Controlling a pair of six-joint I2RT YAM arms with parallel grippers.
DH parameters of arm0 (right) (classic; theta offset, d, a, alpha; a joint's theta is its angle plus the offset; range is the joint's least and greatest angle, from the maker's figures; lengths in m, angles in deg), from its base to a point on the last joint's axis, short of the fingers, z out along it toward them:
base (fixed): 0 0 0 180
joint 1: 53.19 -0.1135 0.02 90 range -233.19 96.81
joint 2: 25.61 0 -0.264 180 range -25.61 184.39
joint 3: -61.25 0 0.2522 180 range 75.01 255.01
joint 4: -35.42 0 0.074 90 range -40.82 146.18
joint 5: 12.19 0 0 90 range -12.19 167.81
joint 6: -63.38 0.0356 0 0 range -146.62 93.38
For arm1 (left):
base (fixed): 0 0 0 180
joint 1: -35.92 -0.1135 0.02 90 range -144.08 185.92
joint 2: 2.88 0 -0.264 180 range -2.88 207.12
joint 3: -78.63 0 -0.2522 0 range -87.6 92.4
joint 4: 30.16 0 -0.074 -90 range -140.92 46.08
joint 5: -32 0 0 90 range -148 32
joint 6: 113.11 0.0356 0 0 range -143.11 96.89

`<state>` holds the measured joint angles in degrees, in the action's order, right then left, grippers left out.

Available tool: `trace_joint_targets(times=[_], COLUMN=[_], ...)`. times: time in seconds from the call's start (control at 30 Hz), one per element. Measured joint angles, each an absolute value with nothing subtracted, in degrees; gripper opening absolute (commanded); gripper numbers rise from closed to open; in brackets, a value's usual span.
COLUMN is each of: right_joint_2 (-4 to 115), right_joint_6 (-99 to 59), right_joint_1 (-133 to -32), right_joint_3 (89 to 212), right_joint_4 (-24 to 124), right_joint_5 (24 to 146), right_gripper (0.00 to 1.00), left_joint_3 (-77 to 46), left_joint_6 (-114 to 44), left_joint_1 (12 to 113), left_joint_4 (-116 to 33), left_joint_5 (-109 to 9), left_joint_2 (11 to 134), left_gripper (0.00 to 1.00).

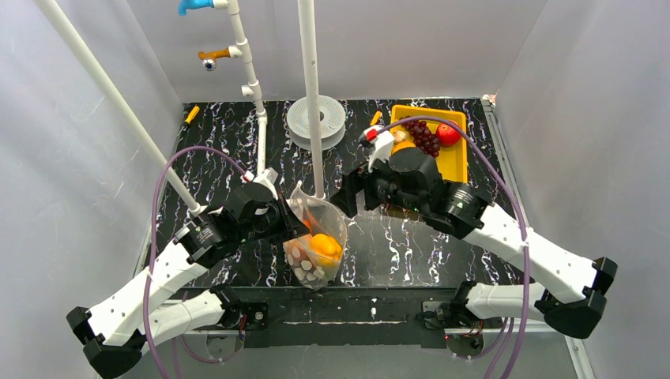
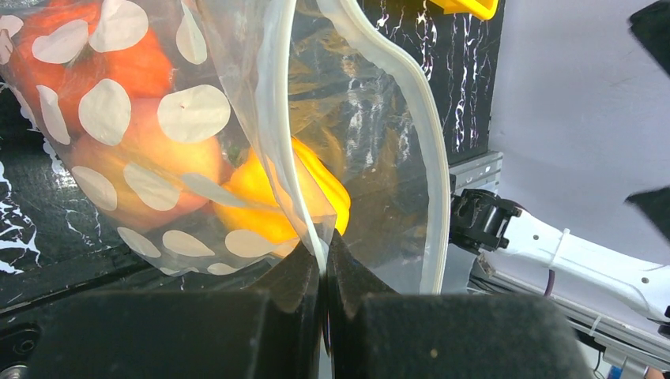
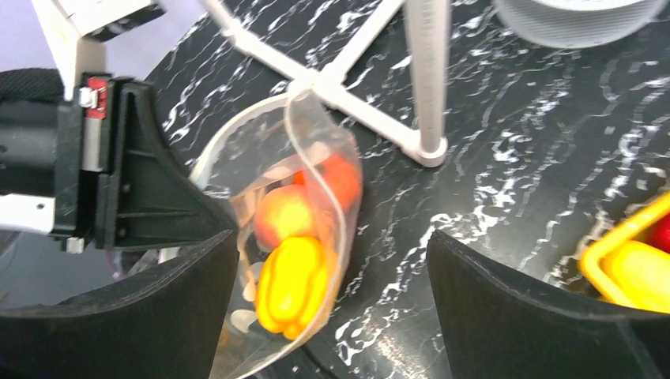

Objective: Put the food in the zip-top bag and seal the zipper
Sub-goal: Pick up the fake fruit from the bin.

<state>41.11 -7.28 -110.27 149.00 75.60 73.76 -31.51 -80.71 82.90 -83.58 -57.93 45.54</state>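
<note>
The left gripper (image 2: 324,264) is pinched shut on one side of the bag (image 2: 371,118) at its mouth, the zipper (image 2: 417,118) strip clamped between the jaws. The other side of the strip bows away to the gripper's right, so the mouth gapes open. Just ahead of the fingers, inside the bag, lies a yellow pepper (image 2: 269,197). A peach (image 2: 150,158) sits beyond it to the left, touching it, and a red-orange piece (image 2: 134,63) lies farther in, against the dotted wall.

The right gripper (image 3: 333,241) is spread wide and holds nothing. The bag lies ahead of it, nearer its left finger, with the open mouth turned toward it. The left gripper's black jaws are at the bag's far-left edge. A white pole (image 3: 427,79) stands on the table (image 3: 521,158) beyond the bag.

Behind the right gripper, at the table's far side, a yellow tray (image 1: 456,163) holds grapes (image 1: 425,138) and a red fruit (image 1: 448,134)
</note>
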Motion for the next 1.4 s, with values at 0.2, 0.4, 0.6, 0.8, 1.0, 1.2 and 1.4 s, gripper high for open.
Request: trace_joint_targets(times=[0.2,0.4,0.6,0.8,1.0,1.2,1.4], right_joint_2=[34.7,28.8,30.6,40.6,51.6,61.3,70.4], right_joint_6=[-5.8,-3.1,4.0,12.3,21.8,29.2,34.1], right_joint_1=[-110.2,-103.6,-82.7,-76.6,-72.1,-69.4,-68.7], right_joint_3=[144.1,137.0,131.7,133.7,140.7,146.6,153.7], right_joint_4=[73.8,72.6,74.3,80.6,87.9,92.9,97.7], right_joint_5=[58.1,46.5,52.6,57.0,59.3,60.7,62.9], right_gripper=[0.98,0.98,0.98,0.98,0.95,0.96,0.96], left_joint_3=[-31.5,-31.5,-31.5,-31.5,-31.5,-31.4,-31.4], left_joint_6=[-80.4,-80.1,-80.1,-80.1,-80.1,-80.1,-80.1], left_joint_1=[82.9,82.9,82.9,82.9,82.9,82.9,82.9], left_joint_4=[-83.6,-83.6,-83.4,-83.4,-83.4,-83.6,-84.5], left_joint_5=[-58.0,-57.9,-57.9,-57.8,-57.8,-57.8,-58.0], left_joint_2=[46.1,46.9,47.8,48.1,48.5,48.5,48.4], left_gripper=[0.0,0.0,0.0,0.0,0.0,0.0,0.0])
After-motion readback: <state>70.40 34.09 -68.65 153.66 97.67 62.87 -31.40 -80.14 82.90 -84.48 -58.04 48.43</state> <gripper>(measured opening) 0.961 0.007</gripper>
